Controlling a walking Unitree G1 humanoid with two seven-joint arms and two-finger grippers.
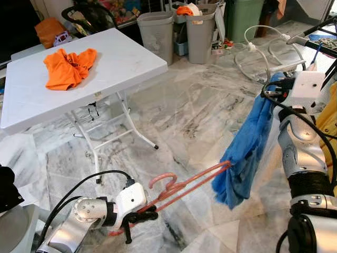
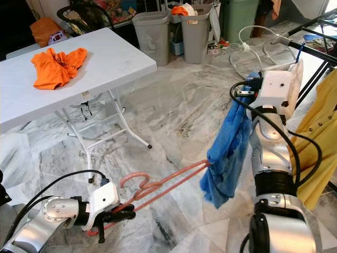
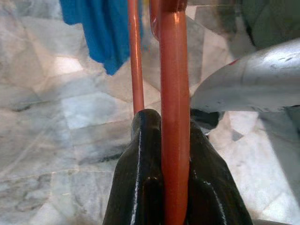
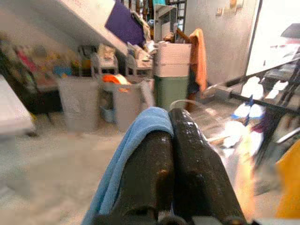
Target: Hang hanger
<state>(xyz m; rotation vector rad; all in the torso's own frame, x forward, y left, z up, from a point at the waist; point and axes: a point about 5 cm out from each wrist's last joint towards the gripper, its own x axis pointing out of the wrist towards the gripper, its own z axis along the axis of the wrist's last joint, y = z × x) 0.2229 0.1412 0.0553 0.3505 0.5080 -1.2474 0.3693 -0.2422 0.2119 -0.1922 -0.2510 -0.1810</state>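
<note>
A red-orange hanger [image 1: 181, 185] runs low over the marble floor, its hook curling upward near my left gripper [image 1: 141, 215], which is shut on the hanger's near end. In the left wrist view the black fingers [image 3: 140, 187] clamp the hanger bar [image 3: 174, 117]. The hanger's far end sits inside a blue garment [image 1: 247, 145] that hangs from my right gripper [image 1: 271, 90], raised at the right and shut on the cloth's top edge [image 4: 140, 129]. The drying rack's rail [image 2: 295, 45] lies just behind the right gripper.
A white folding table [image 1: 116, 63] with an orange shirt [image 1: 68, 66] stands at the left. Grey bins [image 1: 158, 34] and a green bin [image 1: 245, 18] line the back. A white tubular frame stands on the floor. A yellow garment [image 2: 318, 132] hangs at the far right.
</note>
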